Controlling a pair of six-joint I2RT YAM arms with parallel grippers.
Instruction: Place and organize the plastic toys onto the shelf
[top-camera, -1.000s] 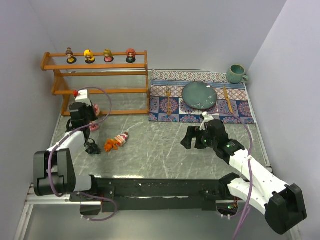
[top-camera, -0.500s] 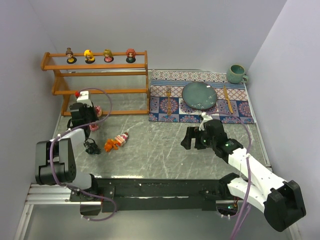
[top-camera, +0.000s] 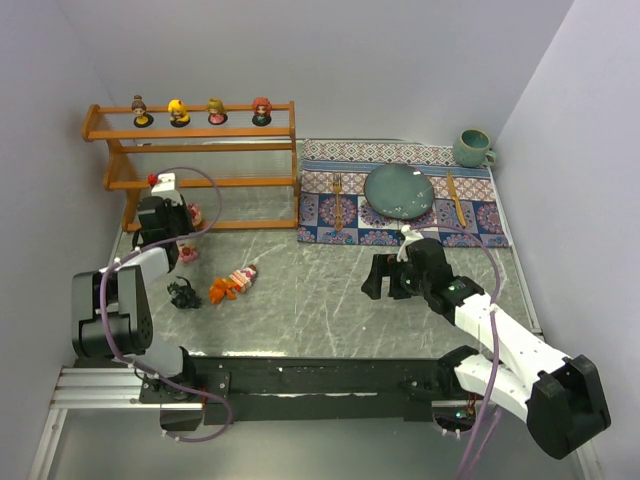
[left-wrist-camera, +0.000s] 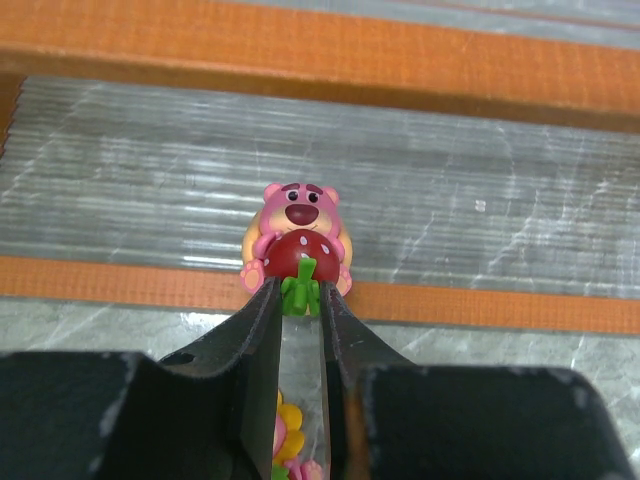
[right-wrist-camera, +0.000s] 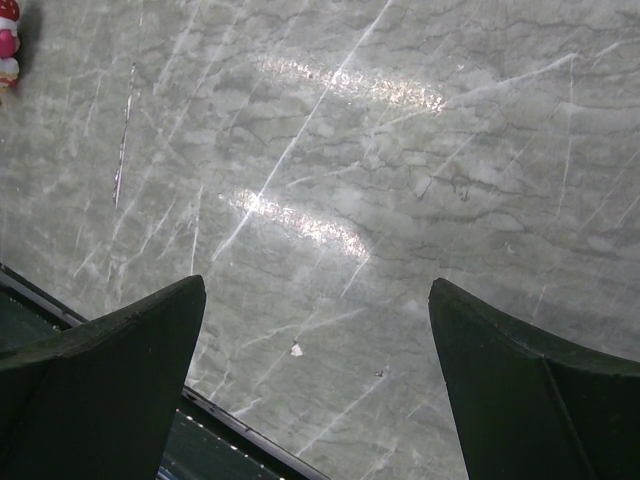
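My left gripper is shut on a pink bear toy holding a red strawberry, pinching its green stem. It holds the bear just in front of the shelf's low tier; the orange slats run behind the bear. The bear shows in the top view too. Four big-headed dolls stand on the top tier. On the table lie a pink and yellow toy, a dark creature, an orange creature and a pink and white toy. My right gripper is open and empty over bare table.
A patterned placemat at the back right carries a teal plate, a fork and a knife. A teal mug stands behind it. Walls close in on both sides.
My left gripper has moved away from the loose toys and toward the shelf, carrying the pink bear. The right arm has barely moved.
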